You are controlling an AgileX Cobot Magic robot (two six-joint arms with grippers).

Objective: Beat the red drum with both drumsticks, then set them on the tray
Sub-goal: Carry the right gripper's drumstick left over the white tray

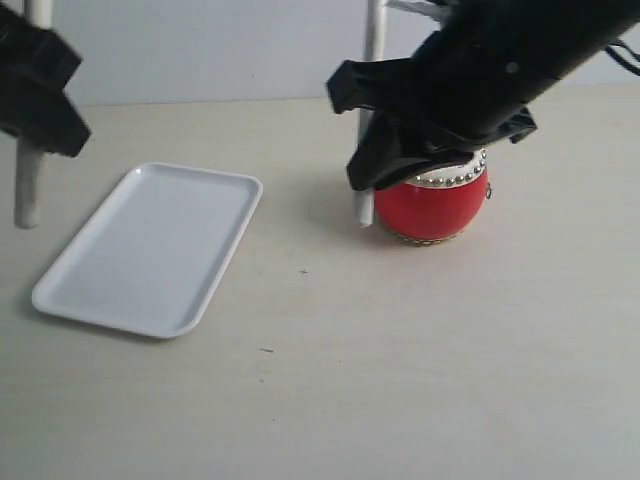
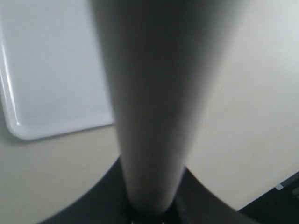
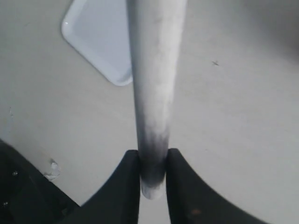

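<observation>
At the far left of the exterior frame, the left tool (image 1: 38,95) is clamped on the left drumstick (image 1: 27,185). It holds the stick upright just off the tray's left edge. We cannot tell whether the lower tip touches the tabletop (image 1: 400,380). In the left wrist view the stick fills the middle of the frame, rising out of the dark fingers (image 2: 93,205).

The white tray (image 1: 150,250) lies flat at centre left, with nothing on it.

Right of centre, the right tool (image 1: 372,150) pinches the right drumstick (image 1: 373,40) close to its lower end, again upright. That end hangs just left of the red drum (image 1: 430,208). The arm hides most of the drum's head.

We judge both sticks to be light, stiff and smooth. A firm pinch near one end suits striking. Being round, they will likely roll on release, so they are best laid lengthwise on the tray, where its low rim can stop them. The small drum may slide under a hard or off-centre blow.
</observation>
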